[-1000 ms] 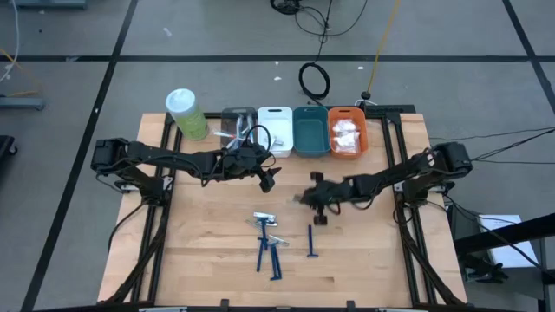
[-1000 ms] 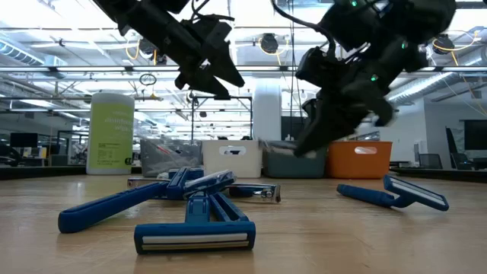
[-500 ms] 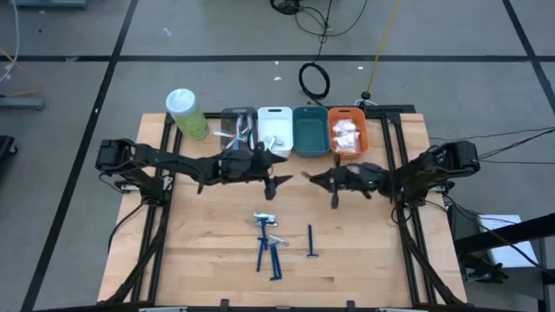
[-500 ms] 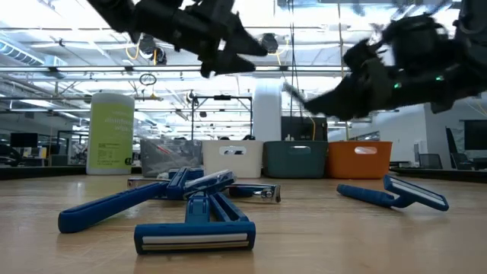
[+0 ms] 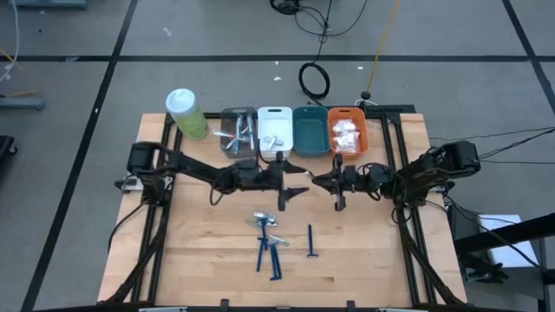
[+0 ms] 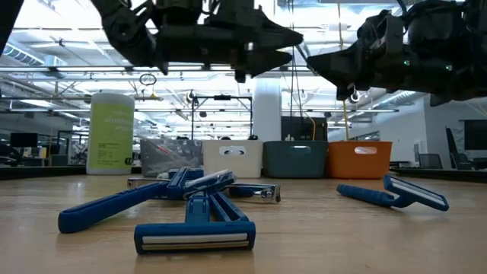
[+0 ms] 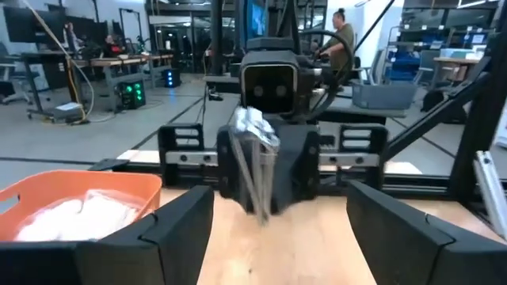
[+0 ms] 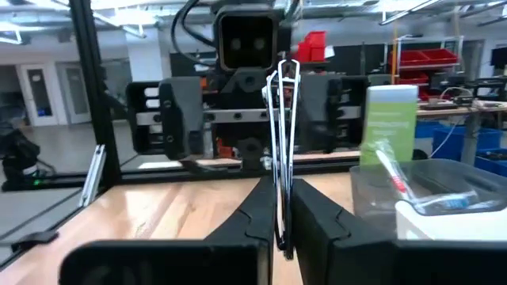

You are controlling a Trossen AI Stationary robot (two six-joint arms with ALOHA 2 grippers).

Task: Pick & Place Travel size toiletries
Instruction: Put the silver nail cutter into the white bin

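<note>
Two grippers facing, right gripper (image 5: 334, 185) (pinching silvery stick (image 8: 281, 150))

Left gripper (image 5: 293, 184) jaws spread, right gripper (image 5: 323, 180) apparently pinched

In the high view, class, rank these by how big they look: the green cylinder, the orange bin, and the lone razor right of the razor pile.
Largest to smallest, as seen from above:
1. Orange bin
2. Green cylinder, close to the bin, so that order is unsure
3. Lone razor, clearly the slimmest
</note>
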